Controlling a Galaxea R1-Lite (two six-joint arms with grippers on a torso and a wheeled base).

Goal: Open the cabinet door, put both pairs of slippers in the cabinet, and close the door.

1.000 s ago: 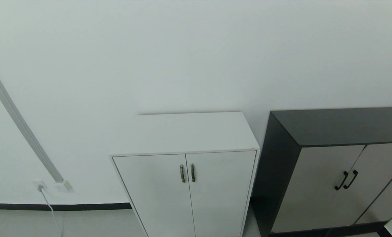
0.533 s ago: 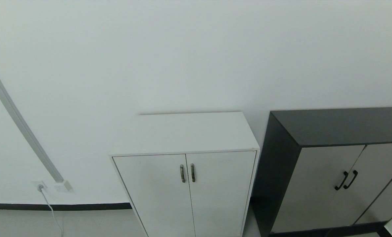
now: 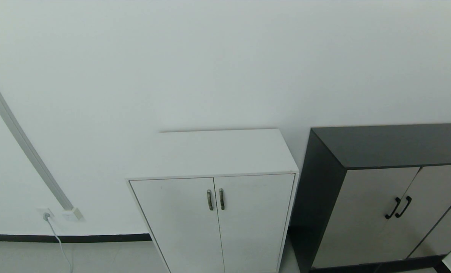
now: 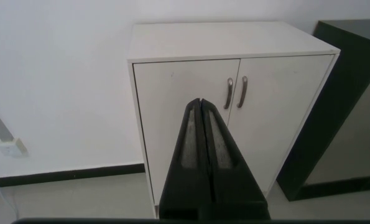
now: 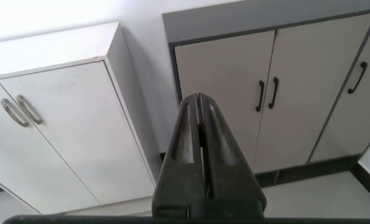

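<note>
2 doors of the white cabinet (image 3: pixel 248 220) stand closed; it sits against the wall beside a black cabinet (image 3: pixel 381 146). I see my left tool (image 4: pixel 201 101) and right tool (image 5: pixel 198 96) pressed together, holding nothing.

The pale floor (image 3: pixel 21 258) is carrying a white two-door cabinet (image 3: pixel 248 220), standing at its far edge with both doors shut, and a dark cabinet (image 3: pixel 324 197) is standing just beside it.
</note>
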